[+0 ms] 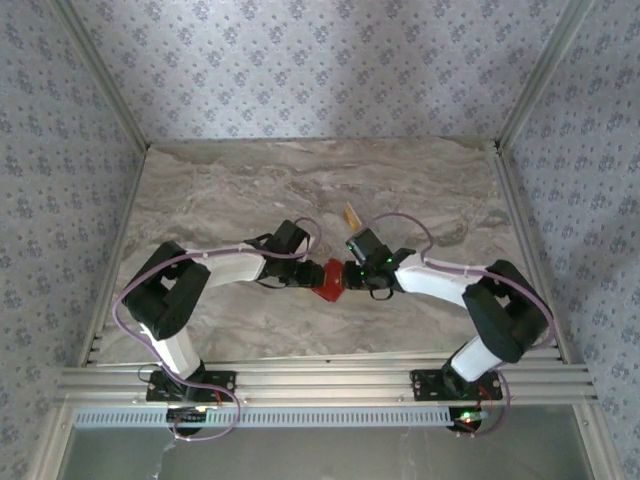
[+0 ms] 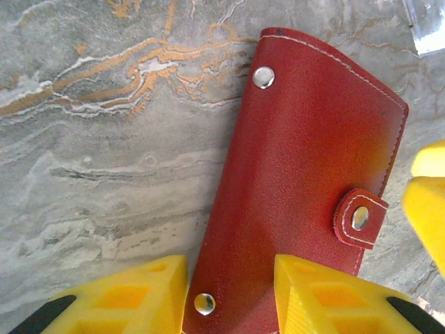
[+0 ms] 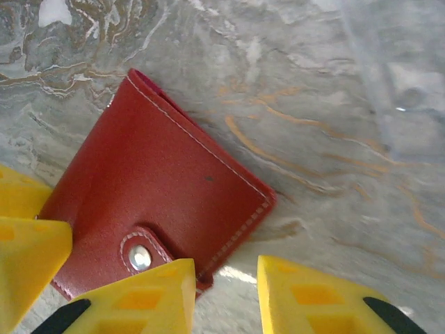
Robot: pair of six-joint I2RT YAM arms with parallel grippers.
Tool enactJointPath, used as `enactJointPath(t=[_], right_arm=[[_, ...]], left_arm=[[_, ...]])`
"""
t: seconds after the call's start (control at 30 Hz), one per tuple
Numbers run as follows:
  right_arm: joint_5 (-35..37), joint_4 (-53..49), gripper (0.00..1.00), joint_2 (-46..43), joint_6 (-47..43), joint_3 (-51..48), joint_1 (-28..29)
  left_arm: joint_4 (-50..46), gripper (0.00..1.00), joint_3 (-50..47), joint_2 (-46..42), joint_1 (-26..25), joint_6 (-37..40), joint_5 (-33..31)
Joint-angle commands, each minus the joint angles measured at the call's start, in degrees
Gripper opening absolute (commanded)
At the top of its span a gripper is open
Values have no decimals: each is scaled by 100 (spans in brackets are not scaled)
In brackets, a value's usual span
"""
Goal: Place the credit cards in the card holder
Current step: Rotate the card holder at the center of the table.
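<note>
Stitching edges the flat red leather-look card holder (image 2: 306, 139), which lies closed (its snap tab fastened) on the grey veined marble table (image 2: 90, 174) between the two arms. The left gripper (image 2: 229, 270) has its yellow jaws apart over the holder's near end. The right gripper (image 3: 226, 268) is also parted, at the holder's corner. A thin tan-yellow card (image 1: 350, 213) lies on the table just beyond the right gripper.

The top external camera looks down on the red card holder (image 1: 329, 279) from afar — both wrist cameras face down close over it, from opposite ends.
</note>
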Motion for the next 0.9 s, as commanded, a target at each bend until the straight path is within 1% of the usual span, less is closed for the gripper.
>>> enactJointPath(t=[0.0,0.27,0.3,0.5,0.6,0.7,0.8,0.87], right_arm=[[-201,105,32,256,-90,299,19],[-454,419,30,889,-104,604,65],[-468,453,30,928,-304,641,81],[-518,398,30,1177,-701,964,202],[-177,163,30,1082,-780,1059,273],[260,-74,31,767,-842,1035,352],[512,-283,33,503,-862,1024,387],[592,-403,37,353,-884,1015,429]], left_arm=[[19,36,-112,-28,-96,-34,-34],[195,32,-527,-277,-259,-293,-183],[220,32,-594,-327,-283,-337,-208],[442,31,-1047,-665,-477,-730,-378],[282,31,-1153,-934,-453,-923,-607],[68,36,-1166,-1336,-300,-972,-669],[0,37,-1183,-1728,33,-1017,-389],[-48,37,-1092,-1872,248,-983,-148]])
